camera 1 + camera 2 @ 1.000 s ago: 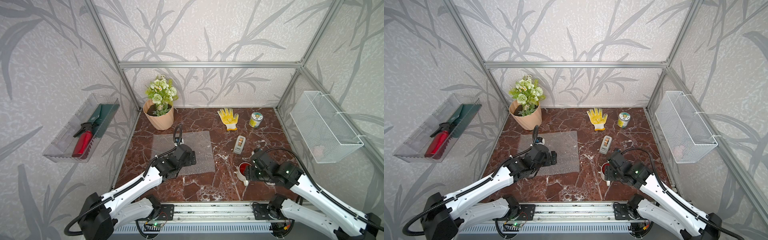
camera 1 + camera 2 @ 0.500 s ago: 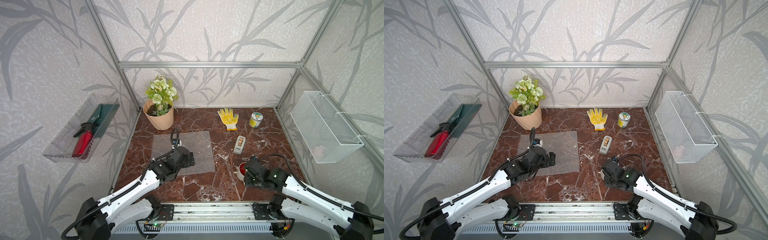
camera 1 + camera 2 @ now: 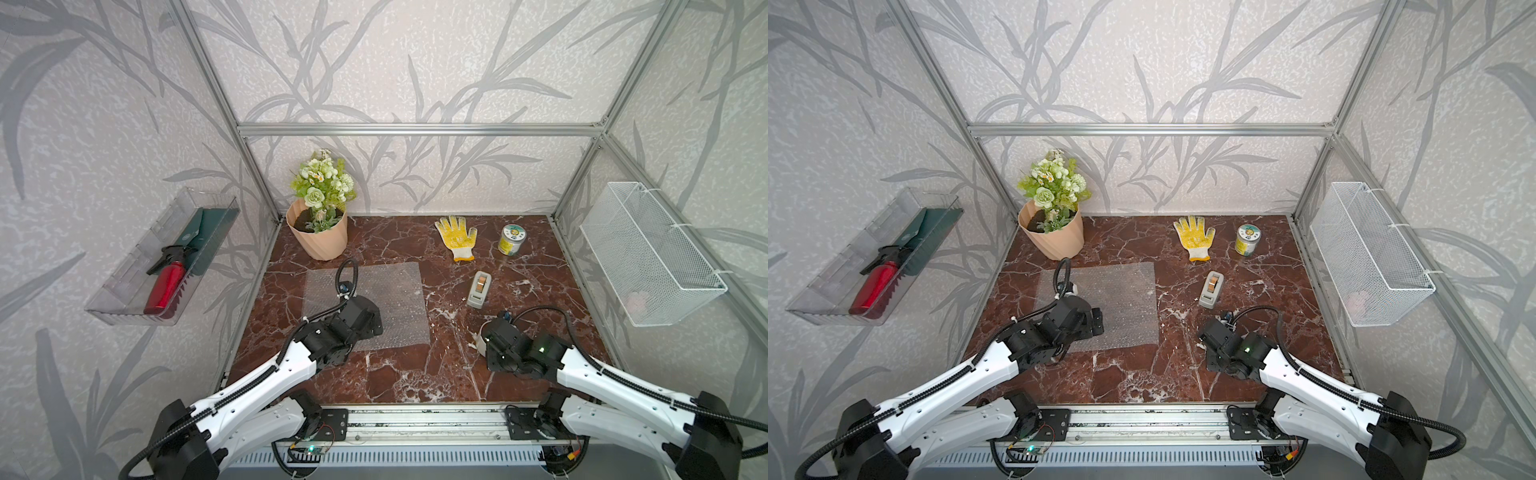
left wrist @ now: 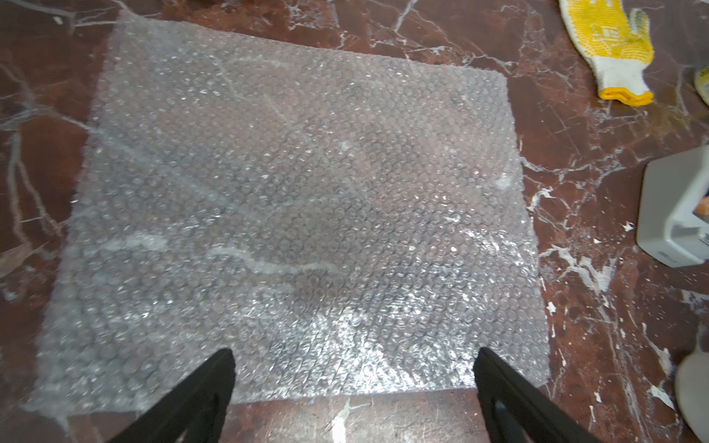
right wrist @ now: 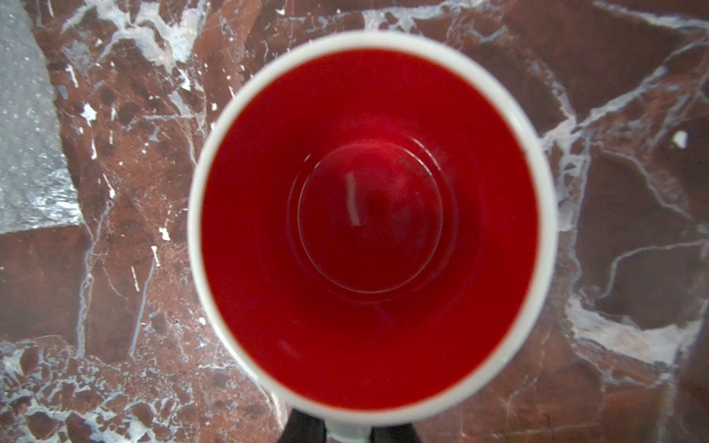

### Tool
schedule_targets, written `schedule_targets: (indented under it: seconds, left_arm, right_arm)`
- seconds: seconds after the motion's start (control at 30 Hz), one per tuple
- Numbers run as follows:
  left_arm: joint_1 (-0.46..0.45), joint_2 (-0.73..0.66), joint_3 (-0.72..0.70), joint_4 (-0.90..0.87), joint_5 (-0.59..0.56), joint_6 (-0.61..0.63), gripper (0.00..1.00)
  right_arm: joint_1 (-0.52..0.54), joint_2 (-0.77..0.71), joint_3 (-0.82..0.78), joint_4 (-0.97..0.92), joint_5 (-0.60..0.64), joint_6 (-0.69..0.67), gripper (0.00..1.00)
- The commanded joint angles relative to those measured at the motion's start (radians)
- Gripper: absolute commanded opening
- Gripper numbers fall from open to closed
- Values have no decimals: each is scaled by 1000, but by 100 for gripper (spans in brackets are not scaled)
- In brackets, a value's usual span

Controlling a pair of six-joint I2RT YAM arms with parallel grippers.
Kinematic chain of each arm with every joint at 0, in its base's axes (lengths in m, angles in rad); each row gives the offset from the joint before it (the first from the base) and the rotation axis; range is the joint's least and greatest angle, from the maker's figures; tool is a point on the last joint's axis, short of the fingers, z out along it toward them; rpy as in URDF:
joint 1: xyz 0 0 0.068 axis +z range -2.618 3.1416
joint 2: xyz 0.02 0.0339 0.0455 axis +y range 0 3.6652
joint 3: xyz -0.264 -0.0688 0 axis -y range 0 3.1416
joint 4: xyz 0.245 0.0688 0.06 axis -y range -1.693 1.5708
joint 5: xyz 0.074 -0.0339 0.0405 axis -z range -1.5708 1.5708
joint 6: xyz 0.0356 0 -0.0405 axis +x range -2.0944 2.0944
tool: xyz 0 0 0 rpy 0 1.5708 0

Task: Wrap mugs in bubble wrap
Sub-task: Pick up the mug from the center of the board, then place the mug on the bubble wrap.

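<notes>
on the right front part of the red-brown marble bench (image 3: pixel 399 374) is the white ceramic mug with a glossy red inside (image 5: pixel 368 214), upright with its mouth up. it is apart from the clear bubble wrap sheet (image 3: pixel 395 299), which lies flat and spread out on the left half of the bench. the right hand (image 5: pixel 347 427) is directly above the mug. in the right wrist view its two black fingers (image 5: pixel 303 427) sit tight against either side of the mug's white handle with no gap showing, so it is clamped on the handle. in a top view only a white sliver of the mug shows beside the arm. the left hand (image 4: pixel 353 353) is over the near edge of the bubble wrap, its fingers spread wide apart with nothing between them. a grey tape dispenser (image 3: pixel 478 289) stands farther back, near the wrap's right edge. a yellow work glove (image 3: pixel 456 237) and a small round-lidded jar (image 3: pixel 512 240) lie near the back wall.
</notes>
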Motion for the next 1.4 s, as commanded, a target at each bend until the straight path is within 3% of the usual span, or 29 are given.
schedule_targets:
  seconds: [0.0, 0.17, 0.27, 0.47, 0.57, 0.7, 0.83, 1.13, 1.37]
  left_arm:
    - [-6, -77, 79, -190, -125, -125, 99]
    - [1, -246, -26, -121, -167, -103, 99]
    - [65, -250, 0, -155, -143, -63, 99]
    - [353, -255, 11, -121, 95, 6, 99]
    - [523, -249, 21, -113, 234, 23, 99]
    - [717, -217, 37, -110, 400, 48, 99]
    - [841, -190, 61, -138, 490, 89, 99]
    - [931, -198, 94, -188, 527, 150, 99]
    - [938, -203, 85, -195, 543, 163, 99]
  right_arm:
    - [39, -15, 119, -118, 85, -7, 0]
    - [151, 106, 299, -105, 126, -65, 0]
    - [212, 270, 449, -14, 95, -129, 0]
    - [254, 642, 778, 122, 26, -155, 0]
    - [301, 870, 1030, 71, 97, -156, 0]
    - [321, 1121, 1348, -39, 98, -124, 0]
    - [328, 1299, 1583, -139, 99, -89, 0]
    - [334, 1606, 2077, -410, 124, -2, 0]
    - [330, 1627, 2050, -369, 125, 19, 0]
